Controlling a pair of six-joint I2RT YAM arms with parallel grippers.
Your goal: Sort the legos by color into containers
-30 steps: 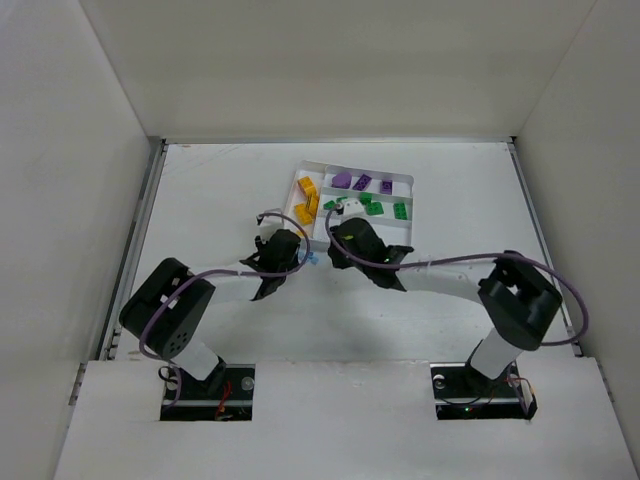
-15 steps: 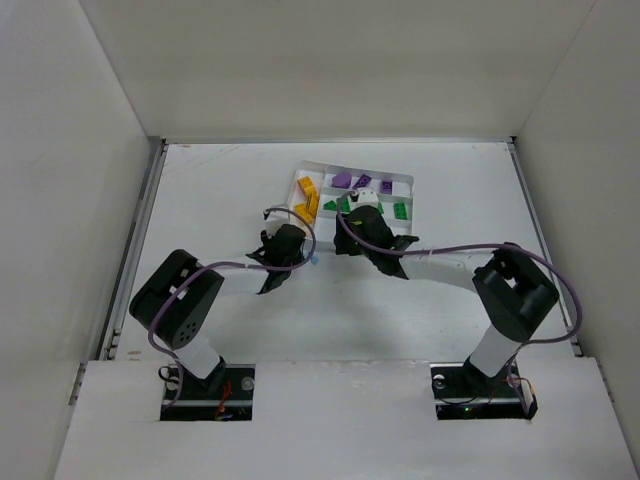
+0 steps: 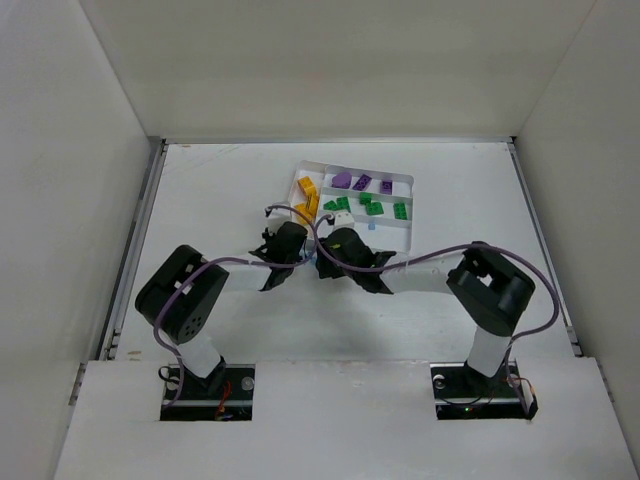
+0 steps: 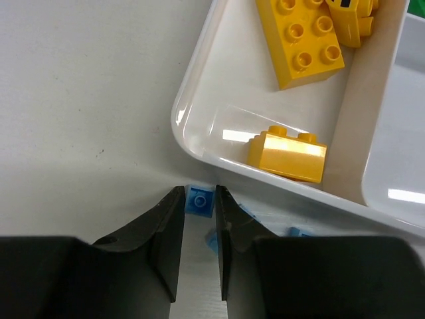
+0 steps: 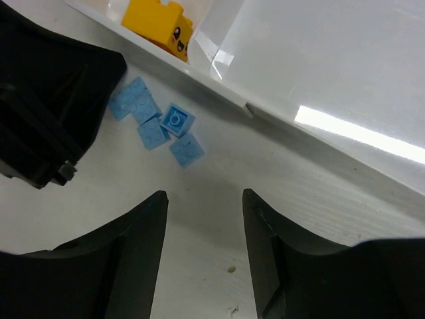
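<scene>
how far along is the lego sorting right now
Done: the yellow bricks sit in the end section of the tray, with the purple bricks and green bricks each in their own strip. In hand: the left claw pinches one blue brick on the table beside the tray. Left: a few other blue bricks lie outside it. The right claw is open and empty.

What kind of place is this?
Probably a lab robot test cell: bare white walls box in the table, left arm and right arm are bolted at its edge, and a divided tray holds Lego bricks.
</scene>
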